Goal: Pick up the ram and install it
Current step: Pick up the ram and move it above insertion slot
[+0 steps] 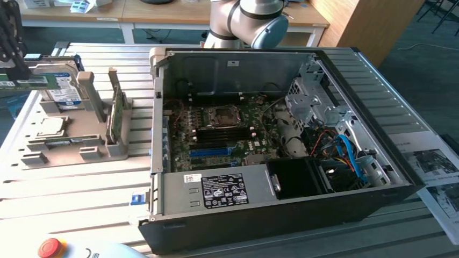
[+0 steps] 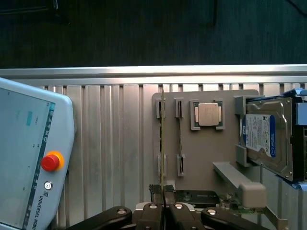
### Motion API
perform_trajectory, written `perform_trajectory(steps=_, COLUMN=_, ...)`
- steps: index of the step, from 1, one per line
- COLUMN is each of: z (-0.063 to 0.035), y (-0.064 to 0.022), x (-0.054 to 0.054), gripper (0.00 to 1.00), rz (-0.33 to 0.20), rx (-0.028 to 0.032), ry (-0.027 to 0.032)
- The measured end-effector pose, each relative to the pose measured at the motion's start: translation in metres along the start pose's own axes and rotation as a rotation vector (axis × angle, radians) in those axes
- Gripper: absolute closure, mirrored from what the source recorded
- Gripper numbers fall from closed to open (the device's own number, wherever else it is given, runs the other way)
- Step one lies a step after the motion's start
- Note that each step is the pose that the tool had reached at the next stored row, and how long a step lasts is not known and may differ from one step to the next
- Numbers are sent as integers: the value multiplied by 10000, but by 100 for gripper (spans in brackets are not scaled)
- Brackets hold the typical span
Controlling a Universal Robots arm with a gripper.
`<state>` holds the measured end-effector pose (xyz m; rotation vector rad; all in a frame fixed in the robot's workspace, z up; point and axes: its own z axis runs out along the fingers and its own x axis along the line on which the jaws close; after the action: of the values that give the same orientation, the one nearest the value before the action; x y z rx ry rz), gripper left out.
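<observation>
On the slatted table I see a tray holding processor, hard drive, spare stick; gripper pinches the ram.

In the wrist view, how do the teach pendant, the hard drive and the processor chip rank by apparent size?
1. teach pendant, perhaps nearer the camera
2. hard drive
3. processor chip

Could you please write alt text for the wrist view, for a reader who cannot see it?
The gripper is shut on the ram, seen edge-on above a grey tray on a slatted table. The tray holds a second stick, a processor and a hard drive; a teach pendant lies nearby.
</observation>
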<state>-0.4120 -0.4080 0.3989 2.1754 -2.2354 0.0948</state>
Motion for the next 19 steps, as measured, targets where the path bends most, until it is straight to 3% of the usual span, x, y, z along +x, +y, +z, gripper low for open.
perform_trajectory(steps=9, z=-2, y=-17, x=4, gripper=88, rz=-2, rx=-7, ry=0)
perform_trajectory(steps=19, z=5, y=-192, x=59, gripper=88, rz=-6, rx=-88, ry=1)
